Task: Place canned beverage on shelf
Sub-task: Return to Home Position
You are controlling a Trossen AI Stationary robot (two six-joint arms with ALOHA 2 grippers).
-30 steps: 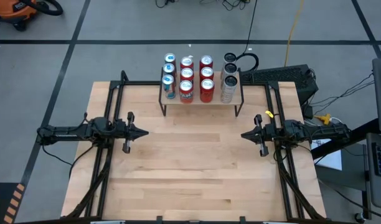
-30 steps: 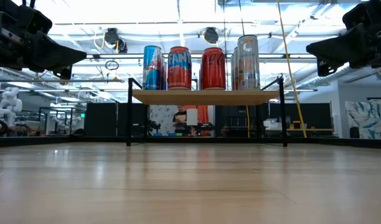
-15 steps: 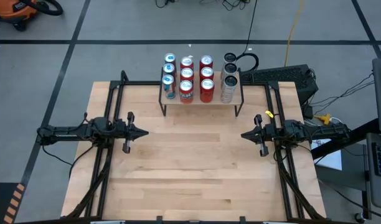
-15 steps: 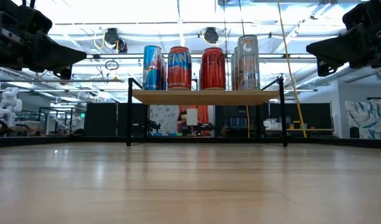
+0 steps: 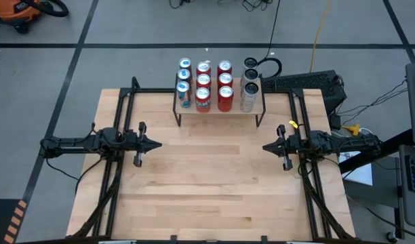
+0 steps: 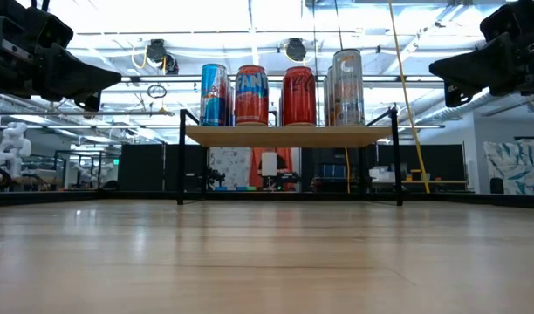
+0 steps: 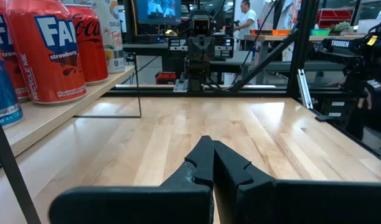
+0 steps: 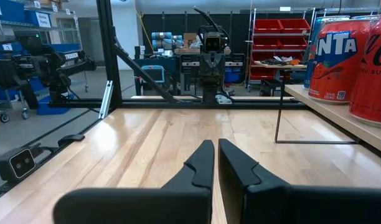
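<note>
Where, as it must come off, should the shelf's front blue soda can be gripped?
Probably its side wall, from the table side: the front blue soda can stands upright at the low wooden shelf's left front corner, a red can close beside.

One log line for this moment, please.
left gripper: shut, empty, over table, left side | right gripper: shut, empty, over table, right side | shelf: cans standing in four columns, blue, red, red, silver

The light wooden rectangular tabletop carries a small low shelf with a light wooden top on thin black metal legs, at its far edge, near centre. Twelve upright cans stand on the shelf in four columns of three: blue cans, two columns of red cans, then silver cans.
</note>
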